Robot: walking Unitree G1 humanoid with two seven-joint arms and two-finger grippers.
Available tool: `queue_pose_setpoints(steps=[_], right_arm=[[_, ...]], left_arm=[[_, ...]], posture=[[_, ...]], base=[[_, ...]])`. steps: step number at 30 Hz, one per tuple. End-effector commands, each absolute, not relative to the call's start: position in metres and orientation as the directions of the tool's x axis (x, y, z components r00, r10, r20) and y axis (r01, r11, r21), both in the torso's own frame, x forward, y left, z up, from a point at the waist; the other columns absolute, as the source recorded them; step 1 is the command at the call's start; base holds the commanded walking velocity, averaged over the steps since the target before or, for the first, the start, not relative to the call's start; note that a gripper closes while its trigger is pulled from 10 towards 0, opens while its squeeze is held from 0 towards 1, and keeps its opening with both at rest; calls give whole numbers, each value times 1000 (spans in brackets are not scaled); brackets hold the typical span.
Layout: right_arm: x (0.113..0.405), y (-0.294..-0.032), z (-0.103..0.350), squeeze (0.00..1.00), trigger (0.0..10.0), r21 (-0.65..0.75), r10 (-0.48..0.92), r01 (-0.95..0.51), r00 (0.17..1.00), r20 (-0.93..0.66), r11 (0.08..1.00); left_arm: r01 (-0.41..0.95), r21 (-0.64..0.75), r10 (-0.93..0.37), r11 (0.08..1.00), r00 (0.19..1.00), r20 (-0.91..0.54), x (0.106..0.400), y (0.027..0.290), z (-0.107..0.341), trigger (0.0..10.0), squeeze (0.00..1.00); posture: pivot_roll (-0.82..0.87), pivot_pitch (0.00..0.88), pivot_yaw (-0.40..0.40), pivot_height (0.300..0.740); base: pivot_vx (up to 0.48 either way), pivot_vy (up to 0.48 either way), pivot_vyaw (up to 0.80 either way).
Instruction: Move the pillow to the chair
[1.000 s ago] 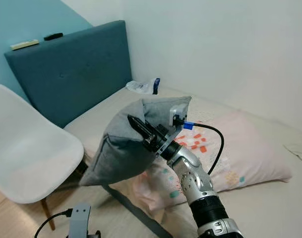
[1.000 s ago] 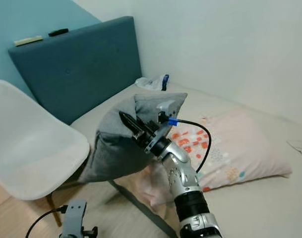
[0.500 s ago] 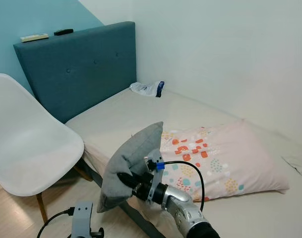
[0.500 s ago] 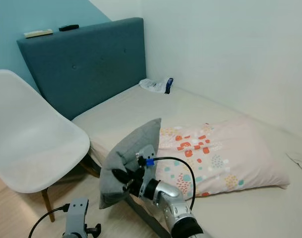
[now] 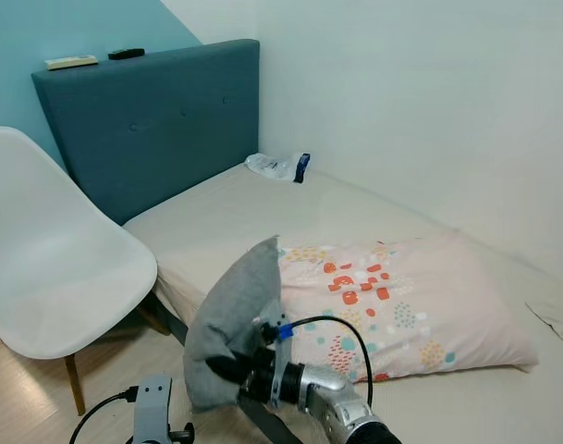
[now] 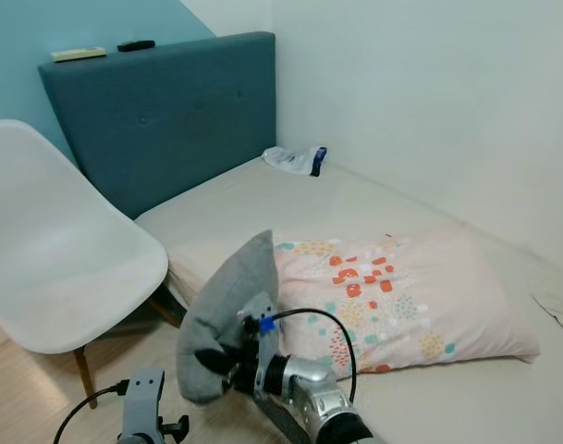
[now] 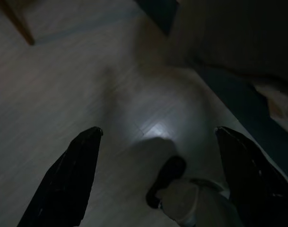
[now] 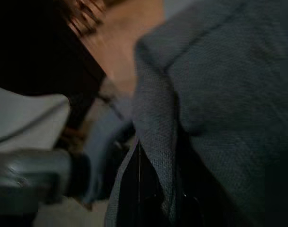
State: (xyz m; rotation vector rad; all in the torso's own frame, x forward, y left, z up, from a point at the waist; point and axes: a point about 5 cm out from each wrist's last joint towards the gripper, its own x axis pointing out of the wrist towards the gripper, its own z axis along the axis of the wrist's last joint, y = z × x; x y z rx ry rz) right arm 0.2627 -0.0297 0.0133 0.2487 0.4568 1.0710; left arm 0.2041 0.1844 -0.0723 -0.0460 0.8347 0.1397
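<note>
Gripping the grey pillow (image 5: 233, 324), the right gripper (image 5: 227, 369) has its jaws clamped on it, low beside the bed (image 5: 216, 208), right of the white chair (image 5: 50, 277). Left gripper (image 7: 158, 179) hangs over the floor (image 7: 63, 85), jaws apart.

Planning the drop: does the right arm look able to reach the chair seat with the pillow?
Probably yes. The right gripper holds the grey pillow low beside the bed, and nothing stands between it and the white chair, though it must lift to seat height.

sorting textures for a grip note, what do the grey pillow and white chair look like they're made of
Grey pillow: woven fabric, matte, seemingly soft-filled; the right wrist view shows a coarse weave, and it creases where the right hand pinches it.
White chair: probably moulded plastic, smooth one-piece shell with soft sheen; wood-coloured leg.
</note>
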Motion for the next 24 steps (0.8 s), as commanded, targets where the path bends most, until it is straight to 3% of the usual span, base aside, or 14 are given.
queue_pose_setpoints(steps=[1, 8, 18, 24], right_arm=[[259, -56, -13, 0, 10000, 324, 744, -686, 495, -449, 652], [243, -76, -35, 0, 10000, 279, 643, -620, 499, -581, 733], [229, -84, -51, 0, 10000, 267, 561, -543, 498, -661, 796], [221, -89, -57, 0, 10000, 252, 532, -529, 483, -695, 810]], left_arm=[[-139, 20, 106, 990, 652, -751, 202, 184, -74, 10000, 0], [-119, 30, 100, 993, 650, -753, 203, 183, -74, 10000, 0], [-91, 41, 90, 995, 639, -764, 198, 184, -76, 10000, 0], [-45, 57, 72, 997, 638, -767, 198, 181, -76, 10000, 0]], posture=[[66, 0, -78, 730], [64, 0, -68, 730], [68, 0, -60, 730], [76, 0, -61, 730]], base=[[0, 0, 800], [0, 0, 800], [0, 0, 800], [0, -480, 800]])
